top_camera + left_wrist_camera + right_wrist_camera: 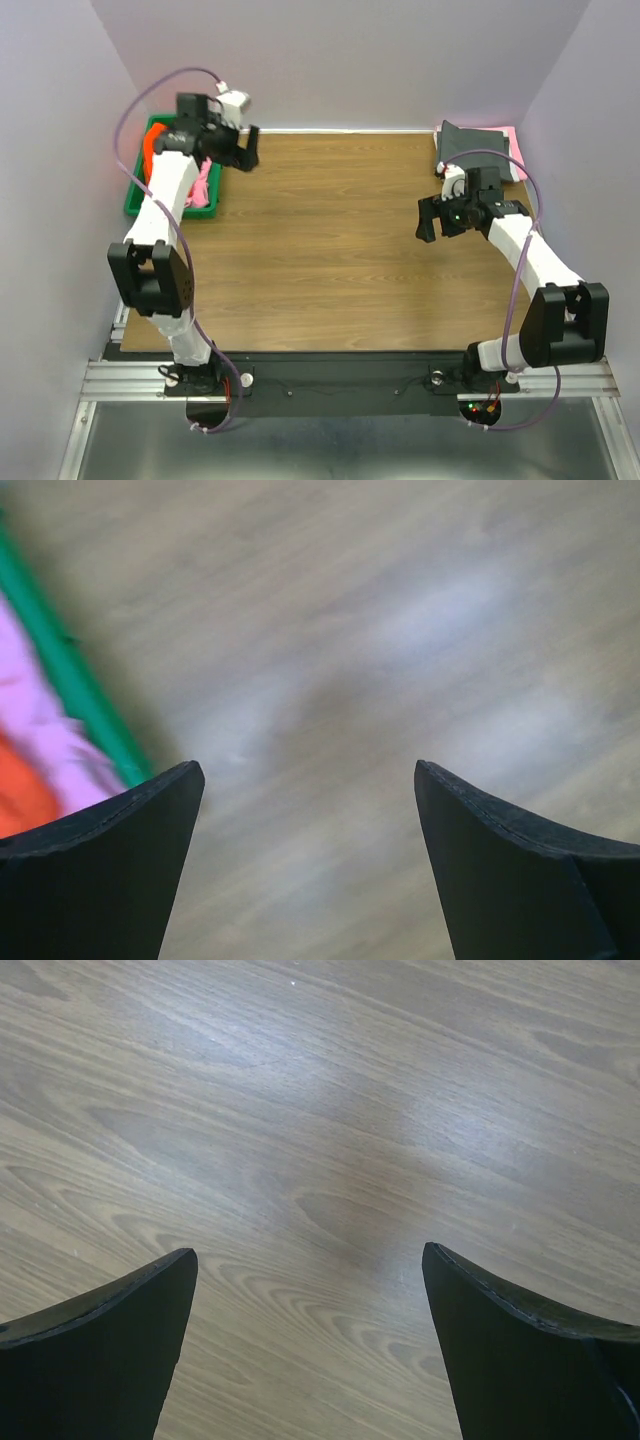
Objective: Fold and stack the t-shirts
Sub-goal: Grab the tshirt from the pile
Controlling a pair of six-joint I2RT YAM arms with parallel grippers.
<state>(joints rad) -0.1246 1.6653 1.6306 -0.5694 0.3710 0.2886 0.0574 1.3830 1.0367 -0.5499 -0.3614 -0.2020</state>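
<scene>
An orange t-shirt and a light pink t-shirt lie crumpled in the green tray at the back left. A dark grey t-shirt lies folded at the back right on top of a folded pink t-shirt. My left gripper is open and empty over bare table just right of the tray. In the left wrist view the tray rim, pink cloth and orange cloth show at the left. My right gripper is open and empty over bare wood, in front of the folded stack.
The brown wood table fills the middle, enclosed by pale walls at the back and both sides. The tray sits against the left wall. The arm bases stand on a metal rail along the near edge.
</scene>
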